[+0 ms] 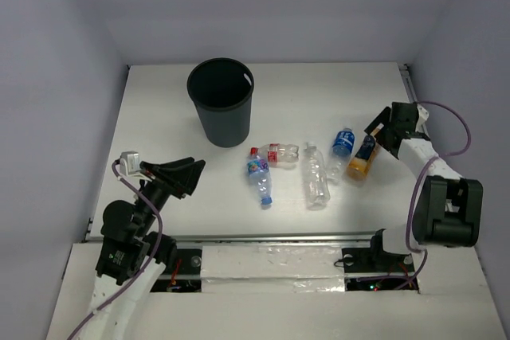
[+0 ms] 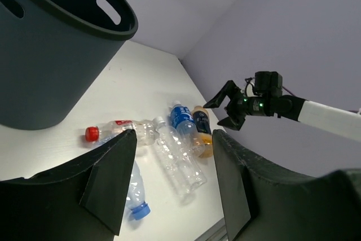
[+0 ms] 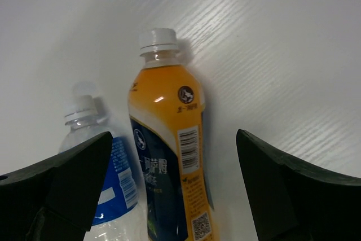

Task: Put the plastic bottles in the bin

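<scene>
Several plastic bottles lie mid-table. The blue-label bottle with a blue cap [image 1: 259, 177] and the red-capped bottle [image 1: 279, 152] are nearest the black bin [image 1: 223, 121]. The plain clear bottle [image 1: 315, 176], the blue-labelled white-capped bottle [image 1: 343, 142] and the orange-filled bottle [image 1: 362, 159] lie further right. My right gripper [image 1: 378, 134] hovers open just over the orange-filled bottle [image 3: 169, 139], one finger on each side and neither touching it. The white-capped bottle [image 3: 101, 196] lies by the left finger [image 3: 79, 173]. My left gripper [image 1: 195, 177] hangs open and empty left of the bottles, facing them.
The bin [image 2: 45, 66] stands upright at the back, left of centre, and looms large at the upper left of the left wrist view. White walls enclose the table on three sides. The right arm [image 2: 316, 114] reaches in from the right.
</scene>
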Available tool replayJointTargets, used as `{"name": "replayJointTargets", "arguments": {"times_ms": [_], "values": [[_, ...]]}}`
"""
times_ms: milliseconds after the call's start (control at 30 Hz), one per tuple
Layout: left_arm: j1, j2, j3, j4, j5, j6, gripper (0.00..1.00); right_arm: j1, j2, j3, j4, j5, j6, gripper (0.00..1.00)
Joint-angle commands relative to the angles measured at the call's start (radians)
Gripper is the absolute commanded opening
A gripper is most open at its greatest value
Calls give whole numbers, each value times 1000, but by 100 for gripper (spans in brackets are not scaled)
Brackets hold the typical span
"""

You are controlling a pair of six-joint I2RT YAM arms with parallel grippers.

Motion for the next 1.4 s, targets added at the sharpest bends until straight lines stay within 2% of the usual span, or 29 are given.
{"name": "replayJointTargets", "arguments": {"times_ms": [0,167,267,533,567,600,733,833,867,933,967,1000,1200,1367], "values": [[-31,-24,3,8,-44,-7,53,2,44,83,-23,-97,-64,97],[-40,-44,-2,10,-52,-13,54,2,128,112,-33,-208,-99,98],[-49,-45,0,4,-62,-15,54,2,162,138,-49,-195,-110,97],[-49,-39,-5,5,-70,-19,58,2,234,209,-115,-150,-105,79],[-49,-33,-3,4,-70,-18,58,2,238,210,-117,-141,-107,71],[-49,-29,-3,4,-69,-18,59,2,240,210,-118,-129,-107,69],[-49,-9,0,5,-64,-15,61,2,245,215,-119,-129,-114,70],[-49,-1,0,5,-61,-15,63,2,251,223,-126,-129,-119,82],[-49,1,0,4,-61,-15,63,2,249,221,-126,-129,-121,80],[-49,1,0,5,-61,-13,63,2,248,223,-135,-126,-125,61],[-49,-1,0,5,-61,-15,63,2,237,220,-140,-86,-121,42],[-49,-2,-2,4,-61,-15,63,2,228,216,-141,-63,-116,38],[-49,1,-5,7,-64,-18,64,2,58,189,-158,69,-88,36],[-49,27,-3,11,-53,-12,62,26,-201,244,-191,57,-105,37]]}}
